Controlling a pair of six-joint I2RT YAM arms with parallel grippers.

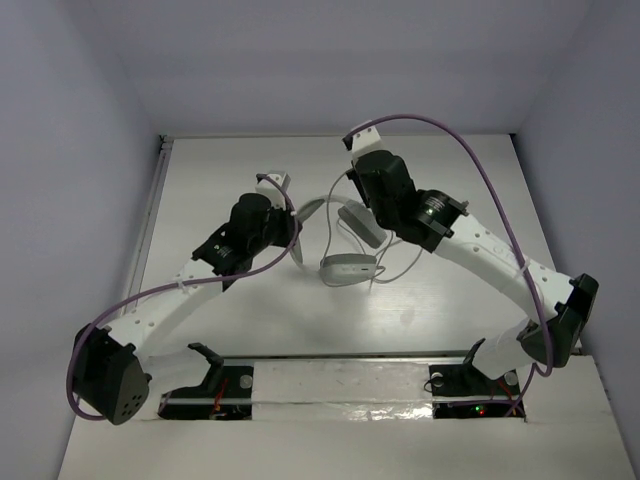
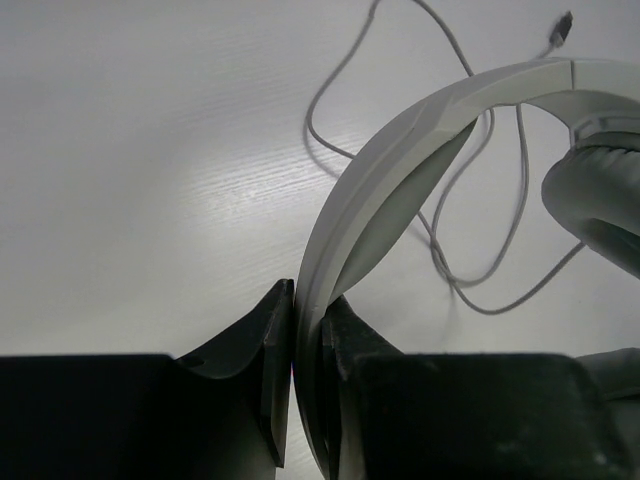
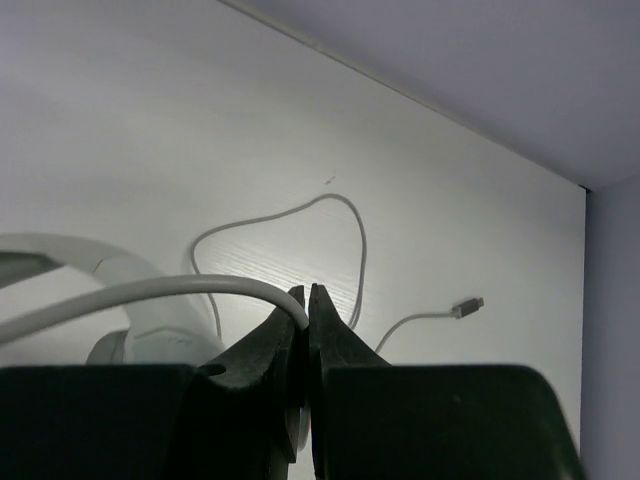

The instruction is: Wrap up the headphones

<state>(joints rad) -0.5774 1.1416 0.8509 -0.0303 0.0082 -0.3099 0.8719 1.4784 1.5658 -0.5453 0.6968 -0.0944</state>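
Observation:
The white headphones [image 1: 350, 268] hang over mid-table, their headband [image 1: 309, 209] arching up on the left. My left gripper [image 1: 288, 228] is shut on the headband [image 2: 400, 170]; in the left wrist view the band runs up from between the jaws of that gripper [image 2: 308, 295] toward a grey ear cup [image 2: 600, 200]. My right gripper [image 1: 355, 186] is shut on the thin white cord [image 3: 150, 290], which curves left out of that gripper [image 3: 306, 292] above an ear cup [image 3: 150, 335]. Loose cord [image 3: 340, 205] loops on the table and ends in a small plug [image 3: 466, 307].
More cord loops [image 1: 400, 265] lie right of the ear cups. Purple arm cables [image 1: 470, 150] arc over both arms. White walls close the table at the back [image 1: 340, 135] and left. The arm bases stand along the near edge [image 1: 340, 372].

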